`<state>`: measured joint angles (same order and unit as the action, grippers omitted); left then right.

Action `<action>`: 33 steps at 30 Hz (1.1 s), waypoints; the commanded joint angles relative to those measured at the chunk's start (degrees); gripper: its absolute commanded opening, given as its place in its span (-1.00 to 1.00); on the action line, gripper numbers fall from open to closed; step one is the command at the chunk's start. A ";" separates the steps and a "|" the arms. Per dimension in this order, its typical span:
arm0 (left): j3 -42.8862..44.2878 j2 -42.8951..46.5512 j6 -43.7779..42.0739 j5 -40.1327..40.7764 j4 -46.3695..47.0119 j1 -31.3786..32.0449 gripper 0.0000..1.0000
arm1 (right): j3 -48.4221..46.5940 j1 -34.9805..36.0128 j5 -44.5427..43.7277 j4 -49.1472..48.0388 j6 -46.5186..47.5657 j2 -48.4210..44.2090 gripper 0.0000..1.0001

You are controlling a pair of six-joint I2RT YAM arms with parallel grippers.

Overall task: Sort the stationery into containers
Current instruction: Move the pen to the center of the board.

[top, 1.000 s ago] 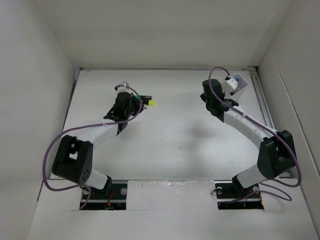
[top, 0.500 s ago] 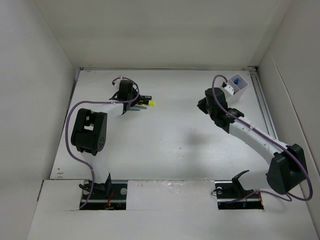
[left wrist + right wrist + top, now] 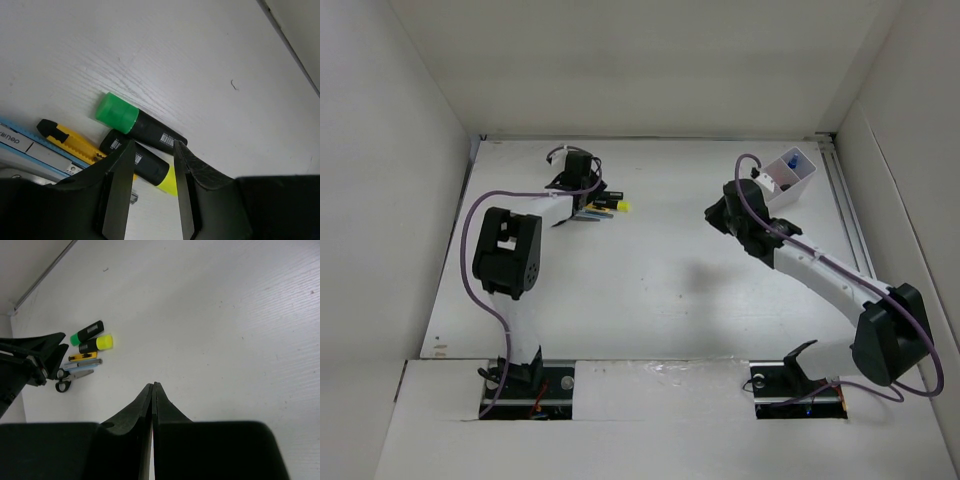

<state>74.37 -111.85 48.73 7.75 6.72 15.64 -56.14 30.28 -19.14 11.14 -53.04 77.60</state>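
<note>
Jaws of left end effector [image 3: 153, 146] straddle yellow highlighter [image 3: 152, 171]; right arm [image 3: 820, 270] outstretched.

Robotics lab test cell. White panel walls [image 3: 420, 170] boxing in space beyond and to both sides of left gripper [image 3: 153, 150] and right gripper [image 3: 153, 386]. Plain white tabletop [image 3: 660, 290] lying under both. Purple cables [image 3: 467, 250] trailing back from wrists. Arm bases [image 3: 525, 385] sitting bolted in cutouts, well behind grippers. Metal rail [image 3: 845, 200] running along right of right gripper.

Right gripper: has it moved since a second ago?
Yes. The right gripper has backed away from the white box, shifting left toward the middle of the table.
</note>
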 commanded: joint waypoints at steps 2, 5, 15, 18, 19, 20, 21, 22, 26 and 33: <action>2.62 -1.43 -0.39 2.27 -2.06 -1.04 -0.34 | -0.20 0.65 2.17 -3.14 0.83 -0.08 -0.86; 3.15 -2.05 -0.39 2.27 -2.67 -1.58 -0.34 | -0.20 0.65 2.79 -3.14 1.35 -0.08 -0.86; 7.45 -5.74 -1.44 2.27 -5.04 -2.10 -0.29 | -0.20 0.65 4.37 -3.67 1.36 0.44 -0.84; 9.56 -7.24 -1.44 2.27 -5.67 -2.10 -0.27 | -0.20 0.65 4.90 -3.67 1.36 0.44 -0.84; 10.09 -7.94 -1.44 2.27 -5.67 -2.10 -0.27 | -0.20 0.65 5.42 -3.67 1.88 0.44 -0.84; 10.70 -8.73 -1.44 2.27 -6.28 -2.10 -0.27 | -0.20 0.65 5.42 -3.67 1.88 0.44 -0.81; 11.32 -9.26 -1.44 2.27 -6.80 -2.10 -0.27 | -0.20 0.65 5.42 -3.67 1.88 0.44 -0.81; 12.80 -9.26 -1.44 2.27 -6.81 -2.10 -0.27 | -0.20 0.65 5.42 -3.67 1.88 0.44 -0.81; 15.46 -12.07 -1.97 2.27 -8.91 -2.10 -0.27 | -0.20 0.13 5.42 -3.67 1.88 0.44 -0.79; 19.58 -15.58 -2.50 1.13 -8.92 -2.63 -0.27 | -0.73 0.13 5.95 -4.19 2.41 0.97 -0.77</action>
<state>91.29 -126.54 47.22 8.99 -0.58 13.39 -56.14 30.46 -13.45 9.76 -51.66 78.22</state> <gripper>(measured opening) 0.364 0.115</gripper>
